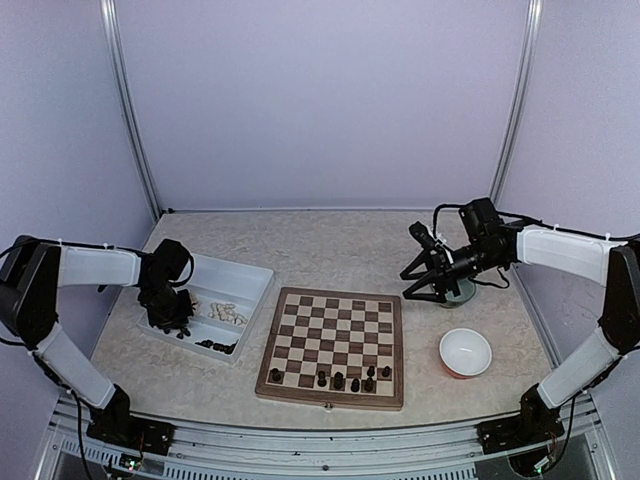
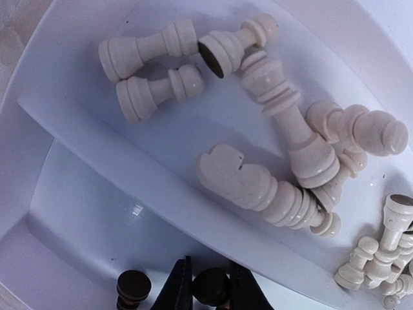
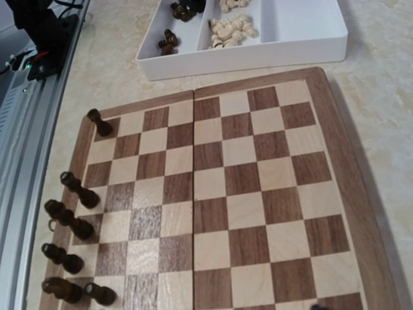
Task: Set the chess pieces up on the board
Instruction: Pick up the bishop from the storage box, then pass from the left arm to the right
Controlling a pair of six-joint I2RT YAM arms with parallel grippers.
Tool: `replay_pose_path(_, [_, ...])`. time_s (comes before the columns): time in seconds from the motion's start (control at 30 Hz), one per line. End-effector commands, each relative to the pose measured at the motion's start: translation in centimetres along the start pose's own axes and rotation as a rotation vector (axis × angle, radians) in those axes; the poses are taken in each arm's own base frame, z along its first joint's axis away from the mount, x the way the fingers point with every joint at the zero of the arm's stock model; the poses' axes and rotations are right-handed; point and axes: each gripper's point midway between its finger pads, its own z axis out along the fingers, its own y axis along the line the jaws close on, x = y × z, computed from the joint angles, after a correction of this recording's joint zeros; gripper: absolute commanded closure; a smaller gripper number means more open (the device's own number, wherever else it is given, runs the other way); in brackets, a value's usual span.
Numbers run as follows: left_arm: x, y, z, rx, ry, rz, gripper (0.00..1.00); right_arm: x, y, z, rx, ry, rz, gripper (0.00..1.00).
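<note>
Marbled table [image 1: 330,250], checkered wooden board [image 1: 333,345], turned chessmen [image 2: 239,181]

Left arm [image 1: 95,268]: white shell, black joints, left of the board [image 1: 333,345].
Right arm [image 1: 560,250]: same white and black.
Cables [image 1: 447,206]: thin, black.
Bases [image 1: 125,432]: black.
</note>
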Motion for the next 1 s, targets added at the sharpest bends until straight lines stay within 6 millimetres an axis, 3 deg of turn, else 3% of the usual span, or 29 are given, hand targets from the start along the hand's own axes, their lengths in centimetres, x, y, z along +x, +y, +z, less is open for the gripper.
replay_pose_path(0.0, [0.0, -0.6, -1.6, 0.046, 0.013, 0.004, 0.84, -0.6, 0.5, 0.6, -0.037, -0.004, -0.002, 0.33])
replay_pose_path(0.27, [-2.0, -1.3, -4.3, 0.084, -0.056, -0.004, 0.91, -0.5, 0.8, 1.9, -0.050, 0.030, -0.006, 0.34])
replay_pose_path(0.5, [-3.1, -3.6, -7.6, 0.245, -0.103, -0.060, 0.91, -3.2, 1.7, 3.0, -0.086, 0.040, -0.041, 0.35])
replay_pose_path(0.7, [-3.3, -9.2, -12.4, 0.557, -0.132, -0.136, 0.91, -7.5, 0.4, 4.9, 0.036, 0.099, -0.152, 0.39])
replay_pose_path(0.87, [-3.2, -15.2, -17.1, 0.810, -0.159, -0.177, 0.91, -13.8, -1.3, 5.8, 0.200, 0.031, -0.179, 0.40])
replay_pose_path(0.97, [-3.1, -19.2, -19.7, 0.958, -0.167, -0.166, 0.92, -16.6, -1.9, 6.5, 0.263, -0.022, -0.167, 0.40])
